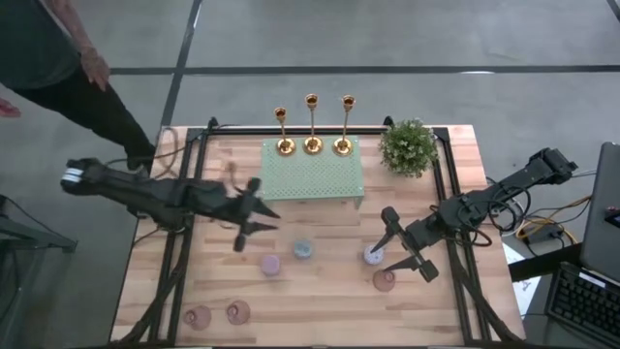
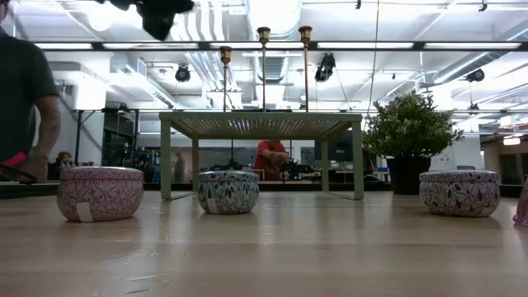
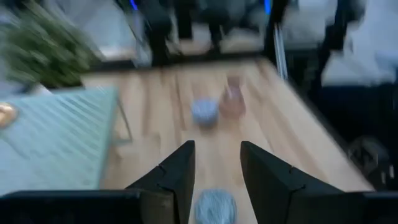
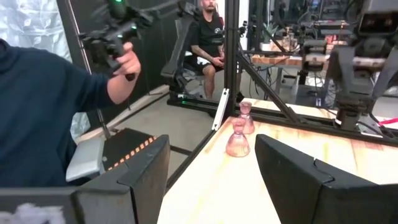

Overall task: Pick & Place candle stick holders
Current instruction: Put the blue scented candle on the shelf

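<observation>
Three gold candlesticks (image 1: 312, 126) stand by their round bases on the far edge of the pale green perforated stand (image 1: 315, 174). Several small pastel holders rest on the table: pink (image 1: 269, 264), pale blue (image 1: 302, 249), lilac (image 1: 373, 255), pink (image 1: 385, 281), and two pink ones (image 1: 218, 315) near the front edge. My left gripper (image 1: 266, 218) hangs slightly open above the table, left of the stand's near corner. The pale blue holder (image 3: 214, 205) shows far below its fingers. My right gripper (image 1: 397, 247) stands partly open above the lilac holder, holding nothing.
A bushy green potted plant (image 1: 408, 145) stands at the far right beside the stand. A person (image 1: 58, 58) stands off the table's far left corner, and another person's sleeve and hand (image 4: 56, 106) show beyond the left edge. Bare wood lies along the table's middle and front.
</observation>
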Robot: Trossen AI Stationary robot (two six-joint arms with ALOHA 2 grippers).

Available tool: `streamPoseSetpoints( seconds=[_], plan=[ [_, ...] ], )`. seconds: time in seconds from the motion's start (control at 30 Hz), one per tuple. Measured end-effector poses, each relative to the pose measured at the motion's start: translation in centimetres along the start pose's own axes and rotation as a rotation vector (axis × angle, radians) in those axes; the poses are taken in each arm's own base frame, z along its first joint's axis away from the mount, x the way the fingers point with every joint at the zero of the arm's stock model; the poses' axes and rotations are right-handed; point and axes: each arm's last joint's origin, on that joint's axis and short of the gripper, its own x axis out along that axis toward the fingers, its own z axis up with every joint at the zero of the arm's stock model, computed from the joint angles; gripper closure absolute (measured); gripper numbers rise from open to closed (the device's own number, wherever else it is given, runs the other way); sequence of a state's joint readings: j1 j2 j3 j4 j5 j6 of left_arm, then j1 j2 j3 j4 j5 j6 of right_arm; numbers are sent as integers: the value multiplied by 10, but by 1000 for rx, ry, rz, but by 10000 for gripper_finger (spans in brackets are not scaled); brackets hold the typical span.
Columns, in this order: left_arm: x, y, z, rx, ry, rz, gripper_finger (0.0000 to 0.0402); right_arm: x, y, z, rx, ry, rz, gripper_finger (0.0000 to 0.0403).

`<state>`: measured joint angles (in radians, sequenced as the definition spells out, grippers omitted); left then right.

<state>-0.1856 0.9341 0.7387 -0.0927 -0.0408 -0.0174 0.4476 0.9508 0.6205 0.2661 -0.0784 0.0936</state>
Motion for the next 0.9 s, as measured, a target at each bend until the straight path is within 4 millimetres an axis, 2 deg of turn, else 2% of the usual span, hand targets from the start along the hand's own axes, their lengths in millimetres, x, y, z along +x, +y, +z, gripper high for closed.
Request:
streamPoseSetpoints(
  seconds=[0.1, 0.2, 0.33, 0.57, 0.7, 0.9],
  plan=[
    [-15, 2, -12, -29, -120, 31, 271, 0, 0, 0, 0, 0, -1, 175],
    [-15, 2, -28, -43, -162, 36, 271, 0, 0, 0, 0, -1, -1, 175],
    [5, 2, -45, -77, -152, 32, 271, 0, 0, 0, -6, -3, -4, 175],
    [52, 0, -67, -130, 110, 30, 263, 0, -1, 0, -4, -5, -31, 175],
    [77, -2, -72, -176, 202, 10, 227, 0, -1, 0, -12, -5, -31, 175],
    [106, -4, -74, -169, 322, 12, 130, 0, -1, 0, -11, -2, -31, 175]
  ],
)
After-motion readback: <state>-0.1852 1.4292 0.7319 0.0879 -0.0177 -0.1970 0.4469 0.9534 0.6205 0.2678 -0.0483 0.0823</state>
